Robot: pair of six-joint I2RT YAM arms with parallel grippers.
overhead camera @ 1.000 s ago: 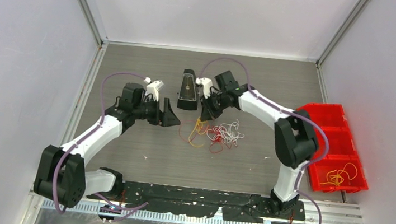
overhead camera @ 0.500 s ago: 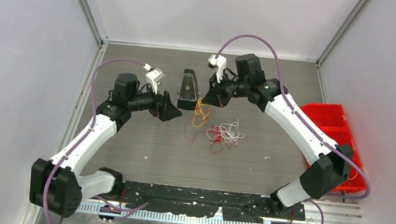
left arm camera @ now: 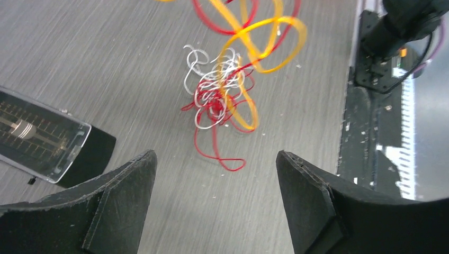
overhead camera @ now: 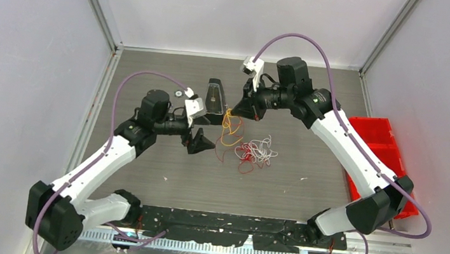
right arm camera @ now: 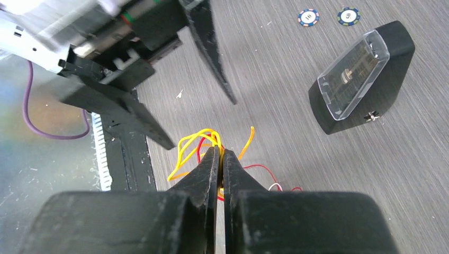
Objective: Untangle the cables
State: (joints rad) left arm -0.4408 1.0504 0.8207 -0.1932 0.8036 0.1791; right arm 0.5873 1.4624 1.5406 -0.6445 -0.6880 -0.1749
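The right end effector (right arm camera: 219,154) is clamped shut on the thin yellow wire (right arm camera: 189,144), holding it raised so its loops draw out of the red-and-white wire knot (overhead camera: 256,152) on the grey bench (overhead camera: 172,172). The left end effector (left arm camera: 215,156) hovers wide open and empty, probably to pin that knot.

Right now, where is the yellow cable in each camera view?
Top external: centre, yellow cable hanging from the right hand.
Left wrist: top centre, above the tangle.
Right wrist: centre, pinched in that hand.
Shared landmark: the black metronome.
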